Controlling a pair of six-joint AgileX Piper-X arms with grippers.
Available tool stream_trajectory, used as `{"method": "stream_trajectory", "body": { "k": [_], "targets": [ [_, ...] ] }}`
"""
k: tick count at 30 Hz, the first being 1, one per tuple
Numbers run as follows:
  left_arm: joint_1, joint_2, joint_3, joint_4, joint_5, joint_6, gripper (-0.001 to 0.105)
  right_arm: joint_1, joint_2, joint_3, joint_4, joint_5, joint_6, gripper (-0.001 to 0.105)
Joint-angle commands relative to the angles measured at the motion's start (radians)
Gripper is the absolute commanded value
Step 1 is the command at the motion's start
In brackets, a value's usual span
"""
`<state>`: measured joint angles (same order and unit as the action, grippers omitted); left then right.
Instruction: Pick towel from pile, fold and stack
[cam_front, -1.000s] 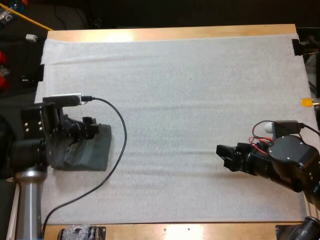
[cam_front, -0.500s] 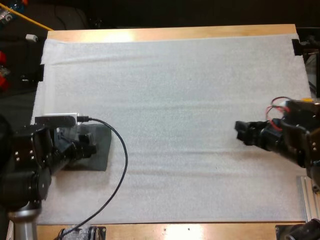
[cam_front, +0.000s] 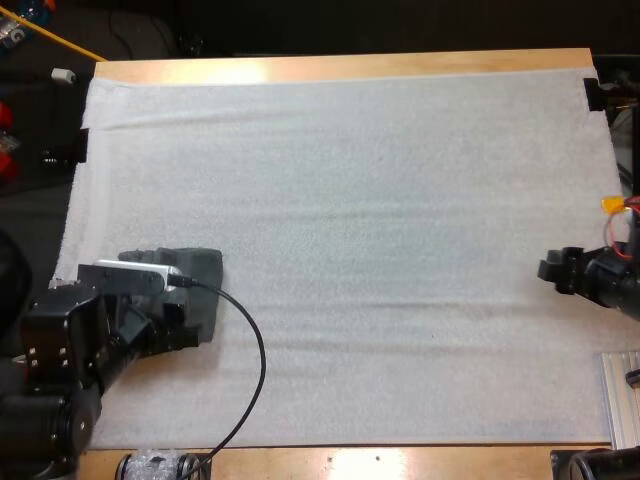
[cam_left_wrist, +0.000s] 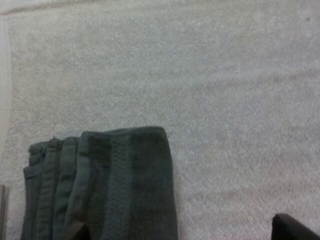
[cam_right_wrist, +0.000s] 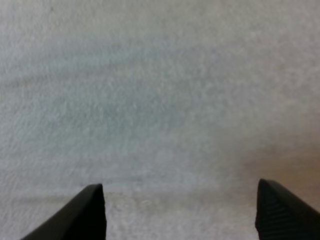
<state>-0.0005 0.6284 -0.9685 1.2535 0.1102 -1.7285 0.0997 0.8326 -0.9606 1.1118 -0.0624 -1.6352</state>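
Note:
A stack of folded dark grey-green towels (cam_front: 205, 275) lies near the left edge of the white mat (cam_front: 350, 200). My left gripper (cam_front: 188, 328) sits at the stack's near side. In the left wrist view the layered folds of the stack (cam_left_wrist: 115, 180) show. The left gripper (cam_left_wrist: 185, 232) is open there, with one fingertip (cam_left_wrist: 77, 232) over the towel and the other well off on the bare mat. My right gripper (cam_front: 553, 270) hovers at the mat's right edge. In the right wrist view it (cam_right_wrist: 187, 215) is open over bare mat, with nothing between its fingers.
The wooden table (cam_front: 350, 65) frames the mat at its far and near sides. A metal rail (cam_front: 620, 400) lies at the near right corner. A black clamp (cam_front: 592, 95) holds the mat at the far right.
My left arm has drawn back toward the table's near edge, still hiding part of the towel stack. The right arm has pulled away to the right edge of the mat.

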Motion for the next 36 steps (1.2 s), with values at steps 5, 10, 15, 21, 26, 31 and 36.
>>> {"method": "stream_trajectory", "body": {
  "k": [5,10,15,21,26,31,36],
  "targets": [
    [-0.005,-0.032,-0.006,0.021,-0.010,0.007,0.068,-0.042,-0.057,-0.006,0.013,-0.009,-0.021,0.062],
    [-0.005,-0.101,-0.006,0.057,-0.010,0.011,0.068,-0.042,-0.126,-0.006,0.036,-0.009,-0.043,0.062],
    [-0.005,-0.216,-0.006,0.088,-0.010,0.043,0.068,-0.042,-0.208,-0.006,0.037,-0.009,-0.055,0.062],
    [-0.005,-0.388,-0.006,0.142,-0.010,0.096,0.068,-0.042,-0.333,-0.006,0.038,-0.009,-0.123,0.062],
    [-0.005,-0.509,-0.006,0.201,-0.010,0.095,0.068,-0.042,-0.438,-0.006,0.067,-0.009,-0.126,0.062],
    [-0.005,-0.640,-0.006,0.275,-0.004,0.085,0.068,-0.042,-0.537,-0.006,0.116,-0.009,-0.126,0.062],
    [-0.005,-0.751,-0.008,0.290,-0.002,0.080,0.068,-0.042,-0.634,-0.006,0.139,-0.009,-0.126,0.062]
  ]
}}
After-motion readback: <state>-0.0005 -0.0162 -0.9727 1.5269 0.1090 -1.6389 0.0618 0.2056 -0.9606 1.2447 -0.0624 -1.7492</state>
